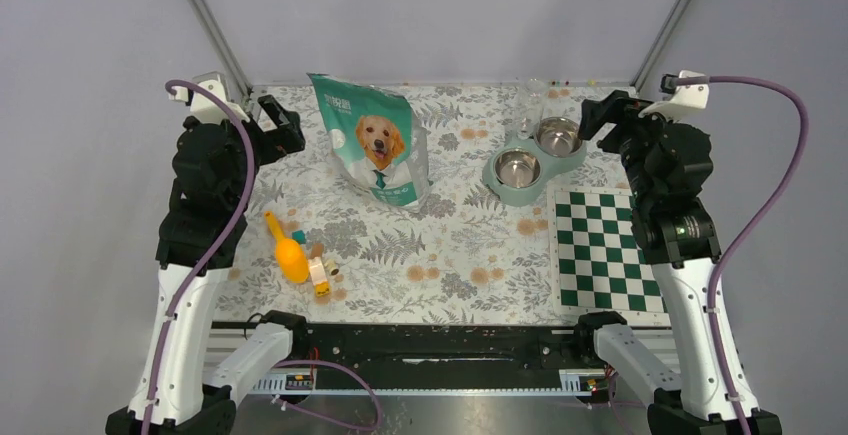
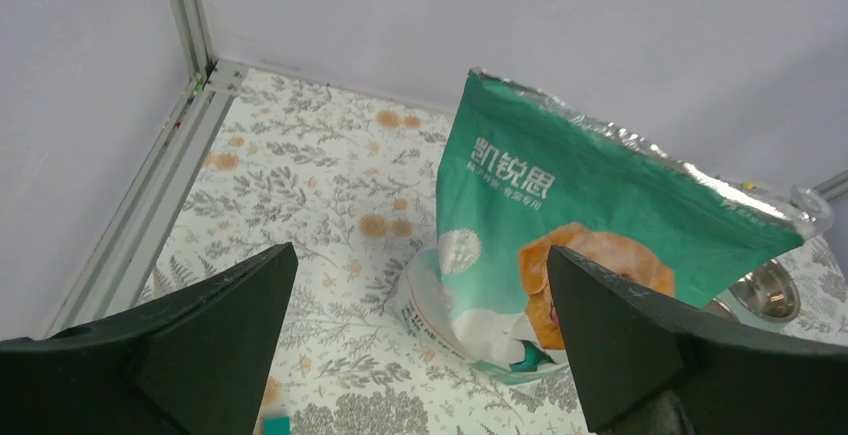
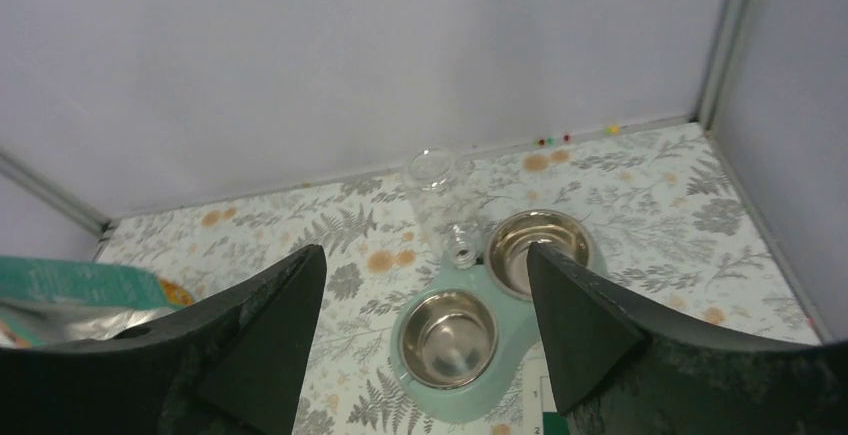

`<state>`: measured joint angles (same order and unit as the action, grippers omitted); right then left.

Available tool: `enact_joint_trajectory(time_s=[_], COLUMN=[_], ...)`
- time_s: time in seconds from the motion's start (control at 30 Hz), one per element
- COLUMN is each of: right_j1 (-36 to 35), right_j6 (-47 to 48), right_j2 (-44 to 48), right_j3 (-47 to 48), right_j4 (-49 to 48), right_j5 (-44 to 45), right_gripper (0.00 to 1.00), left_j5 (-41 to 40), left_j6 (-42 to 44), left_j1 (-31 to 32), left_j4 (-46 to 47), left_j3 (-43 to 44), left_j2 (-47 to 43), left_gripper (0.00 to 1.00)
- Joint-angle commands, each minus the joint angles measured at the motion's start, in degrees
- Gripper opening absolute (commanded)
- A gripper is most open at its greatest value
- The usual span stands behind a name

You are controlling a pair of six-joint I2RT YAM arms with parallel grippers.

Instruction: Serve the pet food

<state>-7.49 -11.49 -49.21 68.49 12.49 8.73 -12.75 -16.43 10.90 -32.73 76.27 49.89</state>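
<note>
The left gripper (image 1: 281, 125) was seen with its jaws spread wide and nothing between them, raised at the upper left of the overhead view. The right gripper (image 1: 601, 113), likewise wide and empty, was poised at the upper right, just beside the twin-bowl feeder (image 1: 540, 170). No kibble was visible. The pet food was judged to be inside the teal bag (image 1: 375, 145), stood at upper centre, well apart from both bowls, which were seen empty.

If the bag were pinched high or pushed sideways, it could be toppled, and pellets could be scattered over the floral cloth (image 1: 450, 245) rather than into a bowl. The orange scoop (image 1: 288, 253), lying at lower left, could be knocked aside by a low approach.

The bag's long axis was upright and slightly leaned. Its foil top edge was pointed up, and its printed face was turned toward the lower edge of the frame. Whether the top was open could not be told.
</note>
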Motion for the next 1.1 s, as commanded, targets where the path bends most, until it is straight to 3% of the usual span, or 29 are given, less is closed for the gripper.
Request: enact_joint_trajectory(time_s=[0.0, 0.1, 0.3, 0.43, 0.53, 0.6, 0.67, 0.83, 1.07], right_j1=[0.2, 0.19, -1.56, -7.14, -10.19, -10.61, -10.96, -14.34, -19.25], right_j6=[-1.99, -3.69, -12.56, -13.43, -17.19, -21.91, -24.57, -24.23, -24.4], right_j2=[-1.18, -3.15, -8.63, -12.98, -18.03, -21.64, -25.48, -36.34, -48.57], right_j3=[-0.66, -1.24, -4.27, -3.96, -1.41, 0.87, 2.92, 9.62, 19.35], right_j4=[-3.1, -4.98, -17.2, -17.08, -12.2, -7.25, -6.56, -5.81, -3.51], right_j5=[-10.25, -19.28, -35.11, -30.62, -21.4, -16.67, -17.24, -19.62, -16.0], right_gripper=[0.81, 0.82, 0.94, 0.93, 0.76, 0.67, 0.61, 0.59, 0.59], left_j5=[-2.34, 1.18, 6.54, 5.07, -0.06, 0.63, 3.4, 10.05, 18.03], left_j6=[-1.05, 0.46, -0.29, -5.13, -14.29, -18.49, -22.03, -29.23, -34.16], left_j1=[-0.3, -0.27, -0.26, -0.26, -0.26, -0.34, -0.32, -0.66, -1.64], left_j4=[3.16, 3.29, 2.47, 1.62, 2.35, 5.28, 8.52, 16.36, 22.25], left_j3=[-1.33, -2.51, -6.87, -10.34, -16.01, -20.76, -25.19, -33.76, -35.92], left_j2=[-0.6, -0.87, -0.71, -0.28, -1.68, -2.78, -3.21, -0.68, 7.8], left_gripper=[0.99, 0.99, 0.99, 0.99, 0.99, 0.97, 0.96, 0.94, 0.84])
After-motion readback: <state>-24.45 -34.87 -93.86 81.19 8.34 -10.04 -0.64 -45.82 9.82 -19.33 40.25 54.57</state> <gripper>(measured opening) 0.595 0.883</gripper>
